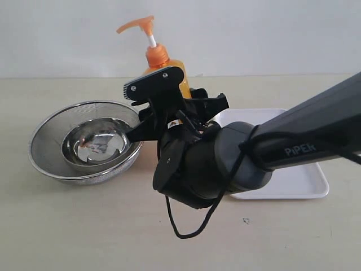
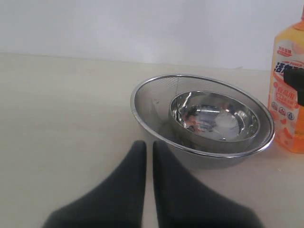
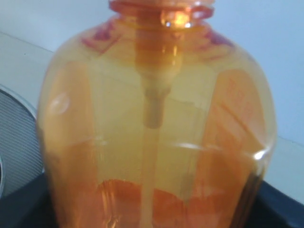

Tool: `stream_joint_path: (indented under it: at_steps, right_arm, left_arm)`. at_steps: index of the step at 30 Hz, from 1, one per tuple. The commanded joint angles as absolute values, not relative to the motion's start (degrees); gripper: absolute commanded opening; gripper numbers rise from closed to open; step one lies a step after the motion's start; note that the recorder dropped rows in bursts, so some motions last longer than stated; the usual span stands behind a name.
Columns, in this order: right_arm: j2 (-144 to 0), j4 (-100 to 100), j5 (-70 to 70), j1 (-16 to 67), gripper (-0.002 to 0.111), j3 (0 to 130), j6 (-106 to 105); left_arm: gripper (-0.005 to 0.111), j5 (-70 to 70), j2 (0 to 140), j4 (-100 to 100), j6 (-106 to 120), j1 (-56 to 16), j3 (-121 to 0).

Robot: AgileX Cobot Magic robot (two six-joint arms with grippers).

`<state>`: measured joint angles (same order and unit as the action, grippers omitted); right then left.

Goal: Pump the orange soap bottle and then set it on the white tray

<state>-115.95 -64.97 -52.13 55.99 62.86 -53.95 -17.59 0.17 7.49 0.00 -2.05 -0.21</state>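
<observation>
One dark arm marked PiPER [image 1: 293, 132] comes in from the right in the exterior view, and the right gripper [image 1: 148, 107] at its end sits at the orange soap bottle [image 1: 169, 63]. The bottle is held tilted to the left at the far middle of the table [image 1: 84, 226]. It is between a steel mesh strainer [image 1: 42, 135] on the left and the white tray [image 1: 299, 183] on the right, and it is not on the tray. Its orange pump head [image 1: 137, 25] rises on a white stem [image 1: 152, 40] above the gripper, which hides the lower body. A smaller steel bowl [image 1: 96, 144] sits inside the strainer.

From the left wrist view, the left gripper [image 2: 148, 145] hovers over bare table near the strainer, its jaws closed to a thin slit with nothing between them. The bottle is just beyond the strainer with its label facing the camera, and its base is held up off the table. A dark piece of the other gripper crosses the label.

Up close in the right wrist view, the translucent bottle fills the frame with its dip tube [image 3: 153, 109] showing inside. Dark fingers [image 3: 23, 209] press against both sides, so the right jaws are clamped on the bottle.
</observation>
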Motion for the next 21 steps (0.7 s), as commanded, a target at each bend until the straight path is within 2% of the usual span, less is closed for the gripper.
stream_joint_path:
  at_steps: [1, 21]
  right_arm:
    - [-115.8, -63.7, -53.5, 55.9, 0.0, 63.4, -52.9]
    - [-115.8, -63.8, -51.4, 58.2, 0.0, 63.4, -61.4]
  left_arm:
    - [0.005, -17.2, 0.0, 7.4, 0.5, -1.9, 0.0]
    - [0.005, -17.2, 0.0, 7.4, 0.5, -1.9, 0.0]
